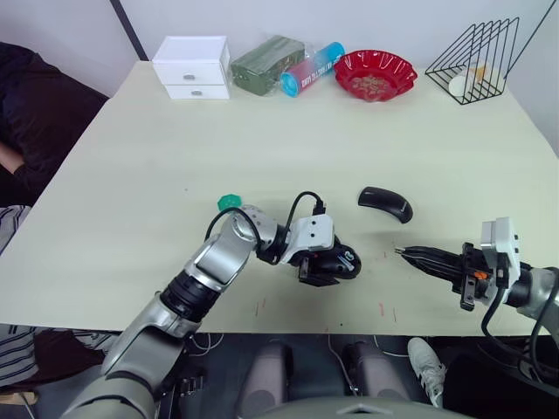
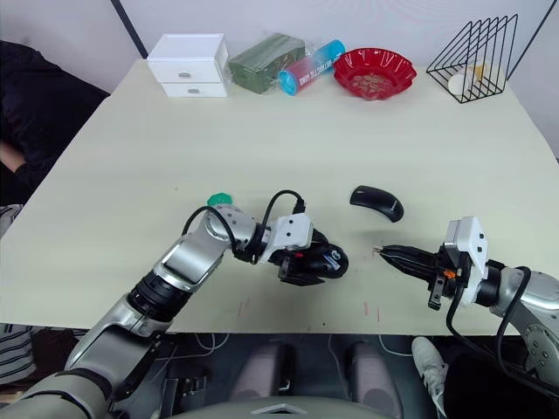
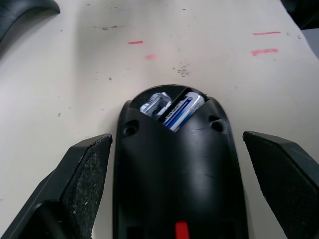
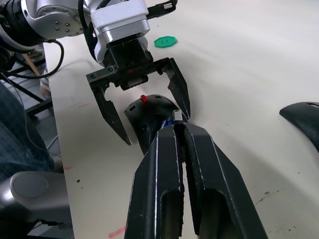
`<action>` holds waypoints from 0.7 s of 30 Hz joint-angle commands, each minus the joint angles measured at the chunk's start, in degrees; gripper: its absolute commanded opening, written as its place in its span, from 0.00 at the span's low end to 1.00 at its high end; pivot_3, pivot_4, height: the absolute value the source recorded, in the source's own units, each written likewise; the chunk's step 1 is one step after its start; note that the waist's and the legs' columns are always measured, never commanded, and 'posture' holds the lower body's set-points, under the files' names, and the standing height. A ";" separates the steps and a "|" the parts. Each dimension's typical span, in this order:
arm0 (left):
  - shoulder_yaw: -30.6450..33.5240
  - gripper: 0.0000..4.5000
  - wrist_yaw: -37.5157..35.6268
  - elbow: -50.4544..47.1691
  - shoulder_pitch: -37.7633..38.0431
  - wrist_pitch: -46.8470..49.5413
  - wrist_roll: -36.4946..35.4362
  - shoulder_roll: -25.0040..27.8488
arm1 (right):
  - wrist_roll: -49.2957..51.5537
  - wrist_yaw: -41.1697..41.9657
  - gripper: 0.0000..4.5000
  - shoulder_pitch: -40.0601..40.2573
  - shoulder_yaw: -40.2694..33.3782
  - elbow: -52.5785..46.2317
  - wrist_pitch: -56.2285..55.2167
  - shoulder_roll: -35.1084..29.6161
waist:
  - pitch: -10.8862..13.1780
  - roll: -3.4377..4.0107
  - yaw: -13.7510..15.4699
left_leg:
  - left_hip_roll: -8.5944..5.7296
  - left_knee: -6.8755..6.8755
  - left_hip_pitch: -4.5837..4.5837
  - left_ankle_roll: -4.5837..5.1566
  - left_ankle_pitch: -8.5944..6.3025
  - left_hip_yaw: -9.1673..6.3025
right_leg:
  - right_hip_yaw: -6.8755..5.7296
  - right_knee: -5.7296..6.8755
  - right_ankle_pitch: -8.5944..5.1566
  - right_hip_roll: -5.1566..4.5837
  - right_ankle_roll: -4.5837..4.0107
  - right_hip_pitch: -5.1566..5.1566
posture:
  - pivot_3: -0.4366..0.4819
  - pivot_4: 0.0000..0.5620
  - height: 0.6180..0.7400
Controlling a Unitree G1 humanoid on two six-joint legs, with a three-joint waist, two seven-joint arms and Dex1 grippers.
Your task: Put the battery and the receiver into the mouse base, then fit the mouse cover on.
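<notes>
The black mouse base (image 3: 174,169) lies near the table's front edge, with the white-and-blue battery (image 3: 182,110) lying in its open compartment beside a silvery part. My left gripper (image 1: 332,267) is open, and its fingers (image 3: 84,169) straddle the base on both sides. To the right, my right gripper (image 1: 400,252) points at the base from a short distance. It is shut on a small pale piece at its tips, the receiver (image 4: 177,114). The glossy mouse cover (image 1: 384,203) lies apart on the table, behind the space between the two grippers.
A green disc (image 1: 230,202) lies just behind my left forearm. Along the far edge stand a white drawer box (image 1: 192,67), a green pack (image 1: 266,63), a tube (image 1: 312,68), a red bowl (image 1: 376,74) and a wire rack (image 1: 479,61). A person (image 1: 26,113) sits at the left.
</notes>
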 commanded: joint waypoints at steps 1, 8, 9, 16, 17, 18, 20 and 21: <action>-0.23 1.00 0.58 0.06 -0.51 0.56 0.16 -0.46 | 0.35 0.50 0.00 0.13 -1.68 -0.81 -1.29 0.13 | 0.00 0.00 0.02 | 0.00 0.00 0.00 0.00 0.00 0.00 | 0.00 0.00 0.00 0.00 0.00 0.00 | 0.48 0.27 1.00; -0.65 1.00 0.50 -0.06 0.15 1.15 0.28 -0.44 | -0.15 0.90 0.00 0.37 -1.70 -0.48 -1.87 0.10 | 0.00 0.00 0.07 | 0.00 0.00 0.00 0.00 0.00 0.00 | 0.00 0.00 0.00 0.00 0.00 0.00 | 0.48 0.27 1.00; -0.64 1.00 0.42 -0.23 0.38 1.86 -0.12 -0.62 | -0.17 0.88 0.00 0.31 -1.69 -0.43 -1.88 0.10 | 0.00 0.00 0.08 | 0.00 0.00 0.00 0.00 0.00 0.00 | 0.00 0.00 0.00 0.00 0.00 0.00 | 0.48 0.27 1.00; -0.98 1.00 0.92 0.56 0.56 2.81 -0.14 -1.23 | -0.36 0.82 0.00 -0.05 -1.74 -0.05 -1.89 0.01 | -0.01 0.01 0.33 | 0.00 0.01 0.01 0.00 0.00 0.00 | 0.00 0.00 0.00 0.00 0.00 0.01 | 0.48 0.27 1.00; -1.07 1.00 1.04 0.83 0.48 2.48 0.06 -1.27 | -0.42 0.79 0.00 -0.07 -1.72 -0.07 -1.91 0.01 | -0.01 0.01 0.38 | 0.00 0.01 0.01 0.00 0.00 0.01 | 0.00 0.00 0.00 0.00 0.00 0.01 | 0.48 0.27 1.00; -1.03 1.00 1.15 0.94 0.49 2.52 0.00 -1.41 | -0.43 0.72 0.00 -0.09 -1.72 -0.08 -1.91 0.06 | -0.01 0.01 0.42 | 0.00 0.01 0.01 0.00 0.00 0.00 | 0.00 0.00 0.00 0.00 0.00 0.01 | 0.48 0.27 1.00; -0.95 0.89 1.20 0.90 0.64 3.06 -0.39 -1.65 | -0.53 0.68 0.00 -0.06 -1.65 -0.07 -1.97 0.13 | -0.01 0.01 0.59 | 0.00 0.01 0.01 0.00 0.00 0.01 | 0.00 0.00 0.00 0.00 0.00 0.01 | 0.48 0.27 1.00; -0.90 0.84 1.20 0.87 0.70 3.18 -0.52 -1.70 | -0.60 0.63 0.00 -0.05 -1.61 -0.09 -1.97 0.14 | -0.01 0.01 0.65 | 0.00 0.01 0.01 0.00 0.00 0.01 | 0.00 0.00 0.00 0.00 0.00 0.01 | 0.48 0.27 1.00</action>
